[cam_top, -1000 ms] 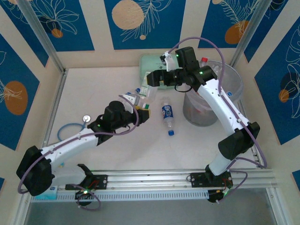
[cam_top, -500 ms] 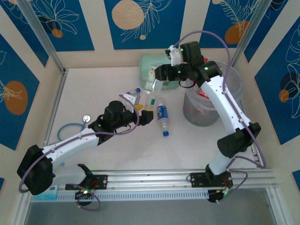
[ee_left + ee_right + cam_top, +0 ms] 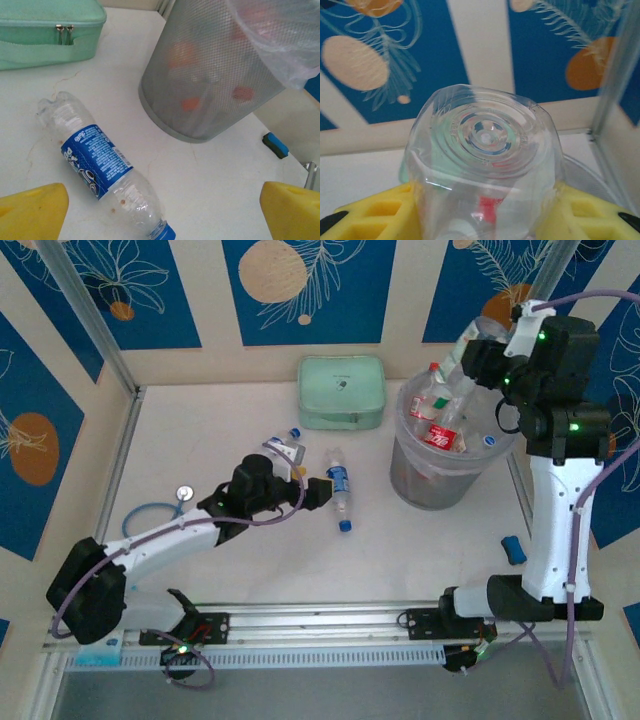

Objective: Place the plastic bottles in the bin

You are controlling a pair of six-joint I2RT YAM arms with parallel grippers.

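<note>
From the top external view, the bin (image 3: pixel 412 476) stands near the far right corner of the worktop (image 3: pixel 200 430), with several red-labelled bottles (image 3: pixel 441 434) already inside. The right end effector (image 3: pixel 478 352) hangs above its rim, gripping a clear bottle (image 3: pixel 459 350). A blue-labelled bottle (image 3: pixel 338 487) lies near the worktop's middle, just beside the left end effector (image 3: pixel 318 493). A mint-green case (image 3: pixel 342 392) sits at the far edge.

In the left wrist view, the left end effector (image 3: pixel 162 212) is spread wide, its yellow fingers (image 3: pixel 30 210) on either side of the blue-labelled bottle (image 3: pixel 97 160), which lies flat. The bin (image 3: pixel 210 85) and the case (image 3: pixel 47 30) lie beyond.

In the right wrist view, the right end effector (image 3: pixel 482 215) clamps the clear bottle (image 3: pixel 482 150), base towards the camera.
</note>
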